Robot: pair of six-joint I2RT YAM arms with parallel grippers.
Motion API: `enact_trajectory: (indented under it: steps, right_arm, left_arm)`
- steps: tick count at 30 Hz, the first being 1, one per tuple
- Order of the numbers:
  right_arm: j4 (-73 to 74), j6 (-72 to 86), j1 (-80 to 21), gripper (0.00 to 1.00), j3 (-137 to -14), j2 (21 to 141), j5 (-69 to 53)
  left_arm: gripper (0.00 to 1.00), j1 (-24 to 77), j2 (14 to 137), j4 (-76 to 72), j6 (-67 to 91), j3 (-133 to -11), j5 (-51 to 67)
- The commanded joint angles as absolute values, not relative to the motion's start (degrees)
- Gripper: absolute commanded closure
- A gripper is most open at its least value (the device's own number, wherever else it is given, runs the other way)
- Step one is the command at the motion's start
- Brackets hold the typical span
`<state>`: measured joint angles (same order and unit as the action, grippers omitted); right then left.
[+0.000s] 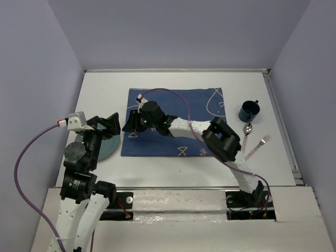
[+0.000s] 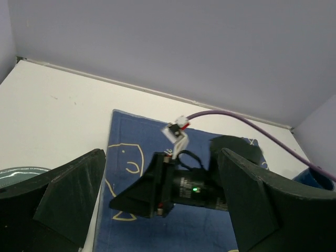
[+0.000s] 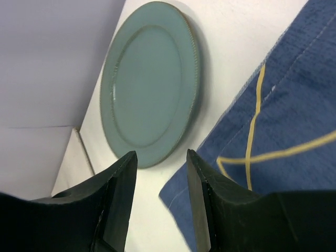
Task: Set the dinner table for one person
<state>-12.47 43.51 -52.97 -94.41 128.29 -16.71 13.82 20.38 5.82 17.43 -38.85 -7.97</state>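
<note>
The dinner table (image 1: 173,170) is the big white surface under everything. A dark blue mat (image 1: 205,102) with yellow line drawings lies in its middle. A teal plate (image 3: 149,89) lies flat on the table just beside the mat's left edge, partly under the left arm. The left gripper (image 2: 161,152) is above the plate, its jaws wide apart and empty. The right gripper (image 3: 161,155) reaches across the mat toward the plate, its jaws partly apart with nothing between them. A dark blue mug (image 1: 249,111), a spoon (image 1: 247,132) and a fork (image 1: 260,144) are on the table right of the mat.
</note>
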Motion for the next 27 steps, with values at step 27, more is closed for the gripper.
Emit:
enact_trajectory:
  steps: [27]
  right_arm:
    - [-3.51, 52.72, -55.55, 0.68, -127.09, 156.00, -26.10]
  left_arm:
    - [0.01, 15.47, 18.54, 0.62, 16.61, -38.41, -5.72]
